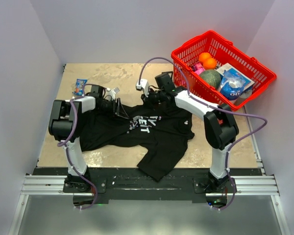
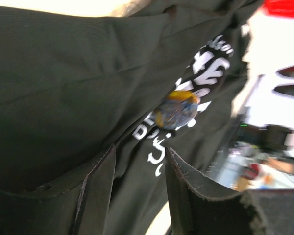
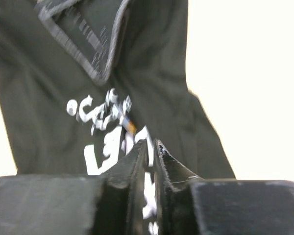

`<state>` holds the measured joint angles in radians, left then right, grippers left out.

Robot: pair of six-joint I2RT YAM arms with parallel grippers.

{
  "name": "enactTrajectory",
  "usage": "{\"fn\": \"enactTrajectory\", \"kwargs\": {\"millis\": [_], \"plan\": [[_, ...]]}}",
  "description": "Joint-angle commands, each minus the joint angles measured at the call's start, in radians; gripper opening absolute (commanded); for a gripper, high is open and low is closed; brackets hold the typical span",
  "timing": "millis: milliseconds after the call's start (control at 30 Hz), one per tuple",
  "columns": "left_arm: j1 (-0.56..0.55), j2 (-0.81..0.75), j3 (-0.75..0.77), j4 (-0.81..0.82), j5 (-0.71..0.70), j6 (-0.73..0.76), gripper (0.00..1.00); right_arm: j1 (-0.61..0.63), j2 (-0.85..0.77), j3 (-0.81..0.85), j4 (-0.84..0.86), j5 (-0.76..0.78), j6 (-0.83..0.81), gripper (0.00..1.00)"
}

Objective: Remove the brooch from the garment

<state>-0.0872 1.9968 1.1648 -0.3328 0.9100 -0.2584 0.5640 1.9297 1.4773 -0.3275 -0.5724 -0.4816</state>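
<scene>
The garment is a black T-shirt with white lettering, spread across the table's middle. The brooch is a small round piece pinned among the lettering, looking bluish with an orange rim in the left wrist view. The right wrist view catches the brooch edge-on, just ahead of the tips. My left gripper stands open low over the garment, short of the brooch, with fabric showing in the gap. My right gripper hovers over the lettering. Its jaws are only a slit apart, with nothing between them.
A red basket at the back right holds oranges, a green melon and packets, close behind the right arm. A blue snack packet lies at the back left. The tan table top shows around the shirt.
</scene>
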Motion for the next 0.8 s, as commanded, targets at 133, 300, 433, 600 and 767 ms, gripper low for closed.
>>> {"fn": "enactTrajectory", "kwargs": {"millis": [133, 300, 433, 600, 767], "plan": [[-0.016, -0.095, -0.001, -0.109, -0.138, 0.199, 0.47, 0.066, 0.129, 0.115, 0.084, -0.015, 0.083, 0.13], [-0.045, -0.112, -0.007, -0.114, -0.146, 0.220, 0.47, 0.073, 0.138, 0.106, 0.038, -0.015, 0.016, 0.11], [-0.054, -0.099, -0.005, -0.107, -0.139, 0.219, 0.47, 0.086, 0.094, 0.040, 0.007, -0.026, -0.046, 0.09], [-0.066, -0.050, 0.032, -0.097, -0.099, 0.189, 0.46, 0.123, 0.043, -0.058, 0.002, -0.001, -0.089, 0.08], [-0.071, -0.013, 0.058, -0.078, -0.039, 0.148, 0.46, 0.157, 0.046, -0.126, 0.053, 0.048, -0.036, 0.09]]}}
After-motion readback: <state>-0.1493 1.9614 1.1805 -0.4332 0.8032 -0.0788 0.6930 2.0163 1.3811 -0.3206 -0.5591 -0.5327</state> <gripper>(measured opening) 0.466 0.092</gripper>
